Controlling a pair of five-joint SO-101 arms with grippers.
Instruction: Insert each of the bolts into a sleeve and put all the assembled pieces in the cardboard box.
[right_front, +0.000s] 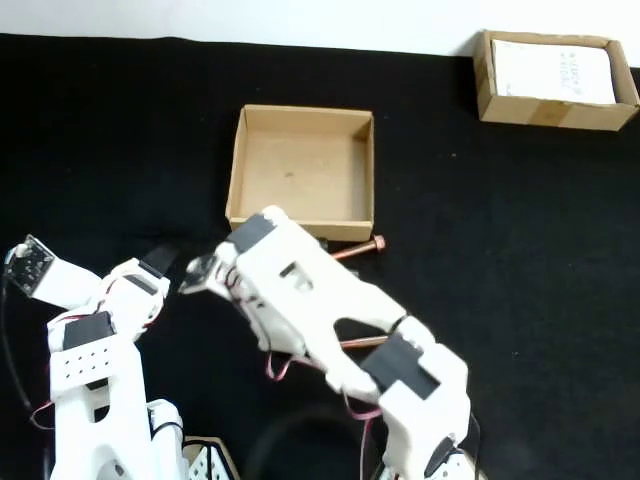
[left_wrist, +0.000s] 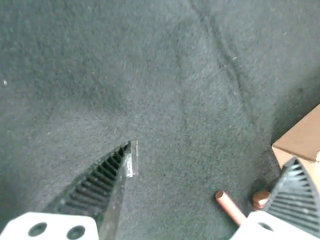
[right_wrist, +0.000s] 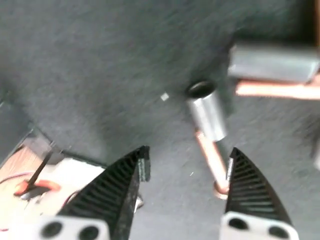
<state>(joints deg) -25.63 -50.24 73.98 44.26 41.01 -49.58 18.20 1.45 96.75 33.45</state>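
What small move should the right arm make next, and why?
Probably shift the right tool a little sideways, so that the bolt is centred before closing. The tool is open, and the bolt, which sticks out of a sleeve, lies well off the middle of its gap, so closing now might push it away.

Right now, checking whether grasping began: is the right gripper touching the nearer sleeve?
Apart. Right wrist view shows cloth between the nearer sleeve and the open right gripper.

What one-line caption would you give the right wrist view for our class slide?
Open right gripper over a copper bolt sticking out of a silver sleeve on black cloth.
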